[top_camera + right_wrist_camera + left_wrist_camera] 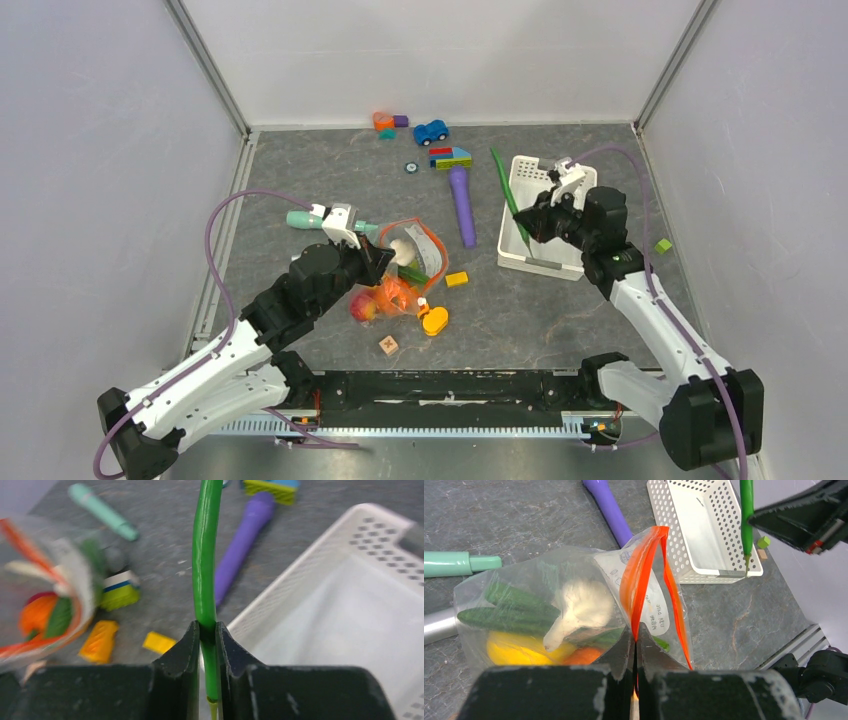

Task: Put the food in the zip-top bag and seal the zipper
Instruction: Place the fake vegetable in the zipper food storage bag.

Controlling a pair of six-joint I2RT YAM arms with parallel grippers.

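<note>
Left jaws together, clamped on 1 end of the zipper [640, 575]. The strip loops up ahead of them with the mouth gaping. Zip-top bag [539, 580] sits ahead-left of those jaws with 2 cucumbers [509, 610], a white garlic piece [581, 605] and a yellow squash [519, 652] inside; its near end is hidden behind the jaws.

Right jaws clamped on a long green bean [205, 555] that runs straight out ahead; its back tip is cut off below them. White basket [350, 545] rim is just right of those jaws, purple tool [245, 545] ahead. The purple tool and a small yellow block lie between the 2 arms. Bag is blurred in the right wrist view.
</note>
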